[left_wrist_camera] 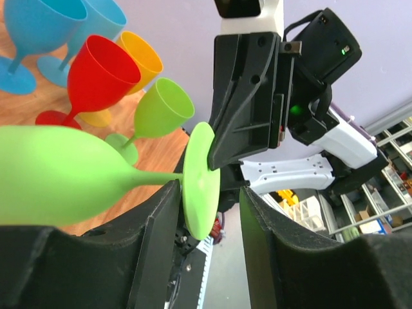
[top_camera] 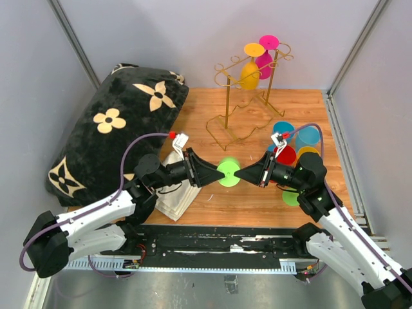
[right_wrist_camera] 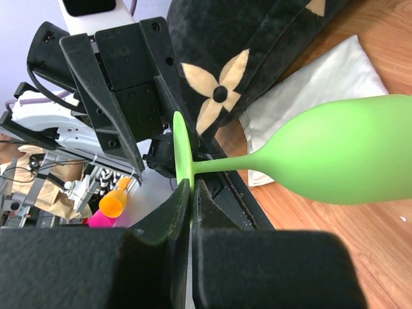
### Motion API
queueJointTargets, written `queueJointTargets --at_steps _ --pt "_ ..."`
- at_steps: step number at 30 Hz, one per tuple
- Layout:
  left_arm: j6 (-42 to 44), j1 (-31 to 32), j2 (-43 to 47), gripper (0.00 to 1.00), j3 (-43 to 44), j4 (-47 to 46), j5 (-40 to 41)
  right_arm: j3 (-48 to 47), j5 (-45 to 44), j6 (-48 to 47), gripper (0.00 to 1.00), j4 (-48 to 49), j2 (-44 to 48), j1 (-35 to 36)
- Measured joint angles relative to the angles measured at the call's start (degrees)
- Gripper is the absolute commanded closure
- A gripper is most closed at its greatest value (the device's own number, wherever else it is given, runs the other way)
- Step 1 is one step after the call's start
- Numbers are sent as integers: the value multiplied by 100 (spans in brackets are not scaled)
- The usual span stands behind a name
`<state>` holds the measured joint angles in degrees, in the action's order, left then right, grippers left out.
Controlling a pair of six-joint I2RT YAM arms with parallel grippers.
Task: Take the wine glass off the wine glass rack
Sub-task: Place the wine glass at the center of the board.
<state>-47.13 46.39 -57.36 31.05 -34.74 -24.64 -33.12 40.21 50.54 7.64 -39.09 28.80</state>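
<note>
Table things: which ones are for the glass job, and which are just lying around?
For the job: gold rack, yellow glass and pink glass hanging on it, green glass pinched by the right pincer.
Just lying about: black flowered pillow, white cloth.

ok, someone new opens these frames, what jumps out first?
The lime green wine glass held between the two arms over the middle of the table: the right fingers pinch the rim of its foot, and the left fingers stand open either side of it. At the back, the gold wire rack has a yellow glass and a pink glass hanging upside down. A black flower-print pillow fills the far left.
</note>
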Motion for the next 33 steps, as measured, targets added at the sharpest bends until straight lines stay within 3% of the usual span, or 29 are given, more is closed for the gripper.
queueJointTargets --at_steps 3,13,23,25,27,30,33 --pt "46 76 0 54 0 111 -61 0 -63 -116 99 -35 20 0" --pt "-39 225 -221 70 -81 52 -2 0 -70 -308 99 -59 20 0" --pt "-208 299 -479 97 -162 -297 -9 0 -31 -437 96 -55 31 0" --pt "-219 302 -476 100 -162 -330 -15 0 -13 -481 89 -52 55 0" --pt "-192 319 -479 100 -164 -343 -31 -2 -11 -570 74 -74 90 0" --pt "-68 374 -472 100 -195 -348 -66 -33 -22 -721 44 -275 133 0" --pt "262 544 -387 100 -348 -326 -52 -175 -111 -1003 29 -647 184 0"
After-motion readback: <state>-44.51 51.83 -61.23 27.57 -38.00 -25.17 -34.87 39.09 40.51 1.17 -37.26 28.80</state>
